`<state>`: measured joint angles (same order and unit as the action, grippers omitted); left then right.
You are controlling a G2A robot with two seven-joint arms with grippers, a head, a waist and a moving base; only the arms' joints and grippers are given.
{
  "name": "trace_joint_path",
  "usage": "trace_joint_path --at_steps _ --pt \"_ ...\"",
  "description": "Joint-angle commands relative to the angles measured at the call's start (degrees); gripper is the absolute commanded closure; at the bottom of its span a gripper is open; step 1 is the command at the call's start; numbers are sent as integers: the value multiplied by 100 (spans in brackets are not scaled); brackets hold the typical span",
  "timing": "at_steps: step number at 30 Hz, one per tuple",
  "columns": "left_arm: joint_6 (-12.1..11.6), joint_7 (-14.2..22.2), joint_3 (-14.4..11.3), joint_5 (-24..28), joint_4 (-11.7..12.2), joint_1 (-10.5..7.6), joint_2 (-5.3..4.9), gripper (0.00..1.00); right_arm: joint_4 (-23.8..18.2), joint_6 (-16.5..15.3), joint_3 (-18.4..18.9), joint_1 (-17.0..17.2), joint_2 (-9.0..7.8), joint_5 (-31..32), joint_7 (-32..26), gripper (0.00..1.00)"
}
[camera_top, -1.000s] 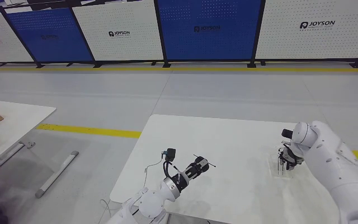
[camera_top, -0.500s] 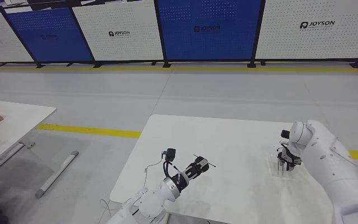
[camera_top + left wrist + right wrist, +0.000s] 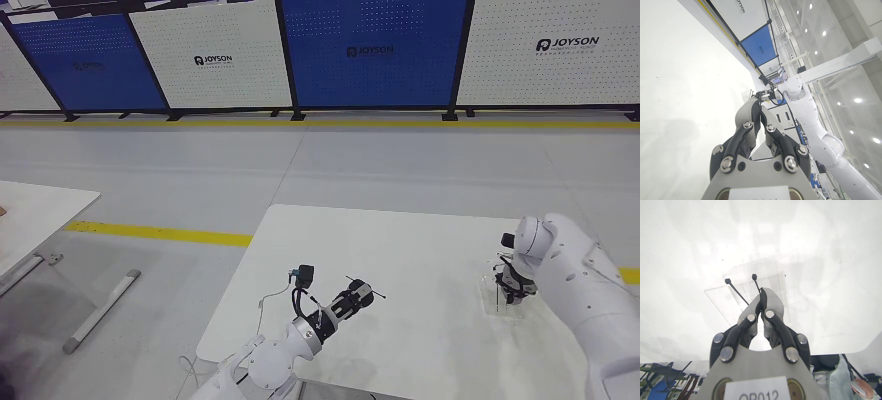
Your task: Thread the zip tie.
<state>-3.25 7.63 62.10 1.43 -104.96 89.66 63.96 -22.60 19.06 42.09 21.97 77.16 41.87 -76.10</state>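
Biggest worry for me is up close. The left claw [image 3: 759,103] is clamped fully shut on a thin black plastic zip tie [image 3: 366,289], over the near part of the white worktop [image 3: 420,250]. That strap is so skinny it could swivel between the pads, and then tip and head would never line up.

Further over, the right claw [image 3: 762,292] is pinched shut on a second black zip tie [image 3: 755,281] that's standing in the clear acrylic stand [image 3: 721,298]. If it pulls crooked, I'd guess the stand tips or drags along. The third black zip tie [image 3: 736,292] just beside it could get snagged too. The two claws are well apart, so there's a long carry to fumble.

Head count: two claws, three zip ties, one stand, one worktop.
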Motion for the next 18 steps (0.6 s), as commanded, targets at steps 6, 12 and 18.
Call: trace_joint_path --at_steps 6,12,18 --pt "0 0 0 0 0 0 0 100 88 -99 19 -25 27 22 39 100" --pt "0 0 0 0 0 0 0 100 72 -185 41 -4 20 72 52 100" --pt "0 0 0 0 0 0 0 100 -56 -315 102 43 -24 90 23 100"
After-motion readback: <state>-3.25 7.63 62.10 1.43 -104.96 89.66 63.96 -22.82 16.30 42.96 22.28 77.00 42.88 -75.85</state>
